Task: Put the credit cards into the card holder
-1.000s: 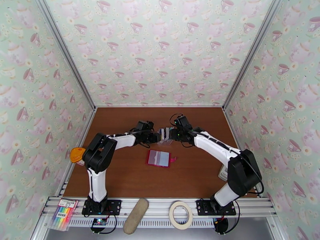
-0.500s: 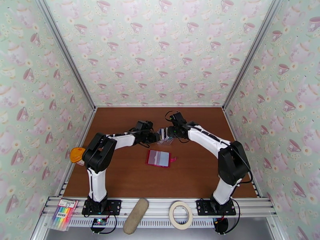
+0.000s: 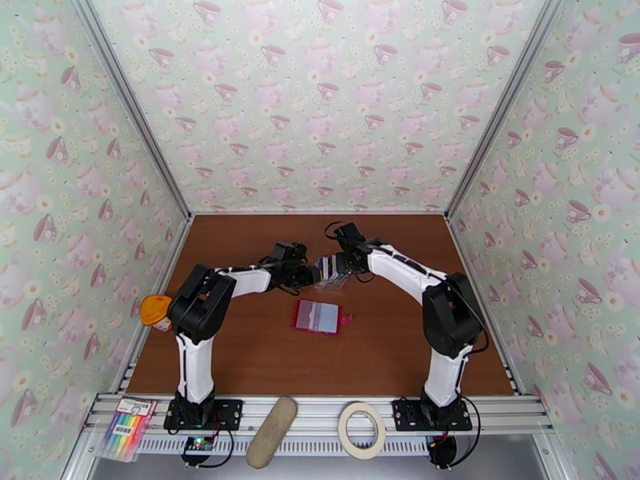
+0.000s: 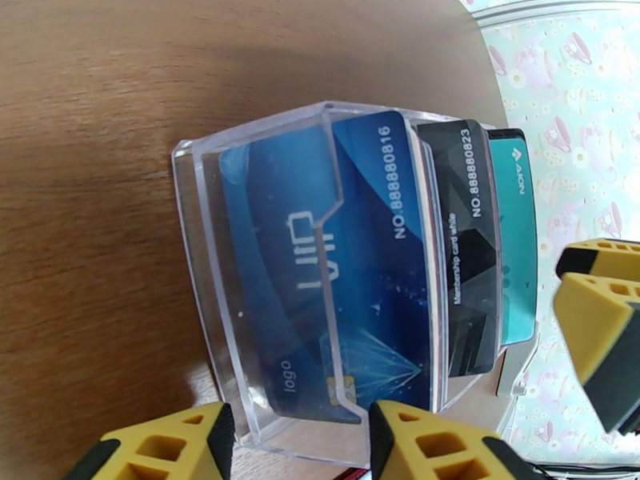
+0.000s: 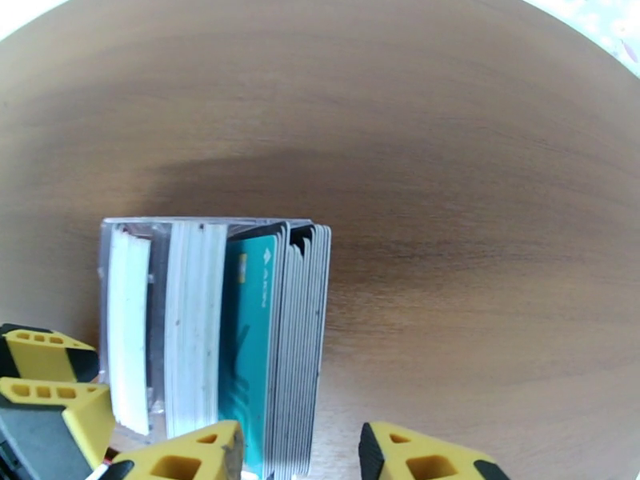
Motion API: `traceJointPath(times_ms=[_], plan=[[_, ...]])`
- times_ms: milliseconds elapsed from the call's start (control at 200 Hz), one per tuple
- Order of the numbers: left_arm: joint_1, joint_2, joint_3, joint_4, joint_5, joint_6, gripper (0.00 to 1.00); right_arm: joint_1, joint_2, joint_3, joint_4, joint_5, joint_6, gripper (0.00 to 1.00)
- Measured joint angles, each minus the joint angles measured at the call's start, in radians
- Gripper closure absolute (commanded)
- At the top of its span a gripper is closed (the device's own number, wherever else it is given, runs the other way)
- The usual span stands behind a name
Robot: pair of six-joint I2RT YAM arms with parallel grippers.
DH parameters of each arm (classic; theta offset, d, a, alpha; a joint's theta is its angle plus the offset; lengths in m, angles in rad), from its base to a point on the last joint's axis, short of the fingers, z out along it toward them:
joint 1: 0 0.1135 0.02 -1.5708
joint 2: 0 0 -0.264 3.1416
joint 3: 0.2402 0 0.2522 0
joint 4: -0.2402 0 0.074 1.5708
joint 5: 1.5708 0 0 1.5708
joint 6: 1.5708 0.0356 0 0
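Note:
The credit cards (image 3: 325,267) stand on edge in a clear plastic stand (image 4: 232,314) at mid table. A dark blue card (image 4: 352,258) is in front, then a black card (image 4: 464,250) and a teal card (image 4: 516,242). My left gripper (image 3: 310,274) is against the stand's left side. The stand's edge lies at the gap of that gripper (image 4: 300,442), and contact is unclear. My right gripper (image 3: 334,264) comes from the right. Its jaws straddle the teal and grey rear cards (image 5: 272,346), with a gap on one side. The card holder (image 3: 318,316) lies open nearer the arms, red with a pale grey inside.
An orange-lidded object (image 3: 154,309) sits at the table's left edge. On the front rail lie a marker pack (image 3: 128,426), a beige oblong object (image 3: 272,432) and a tape roll (image 3: 361,430). Patterned walls close in three sides.
My right gripper has slid left onto the back of the card stack, its elbow swinging inward. Both grippers' jaws have narrowed a little. The left arm and the wallet have stayed put.

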Motion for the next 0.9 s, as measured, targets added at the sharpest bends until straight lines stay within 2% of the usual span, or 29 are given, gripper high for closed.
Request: traceJointPath(times_ms=[516, 902], plan=[[0.0, 0.0, 0.0, 0.0, 0.001, 0.0, 0.51, 0.051, 0.095, 0.114, -0.084, 0.132, -0.041, 0.58], [0.0, 0.001, 0.0, 0.0, 0.001, 0.0, 0.51, 0.053, 0.118, 0.118, -0.095, 0.149, -0.048, 0.58]])
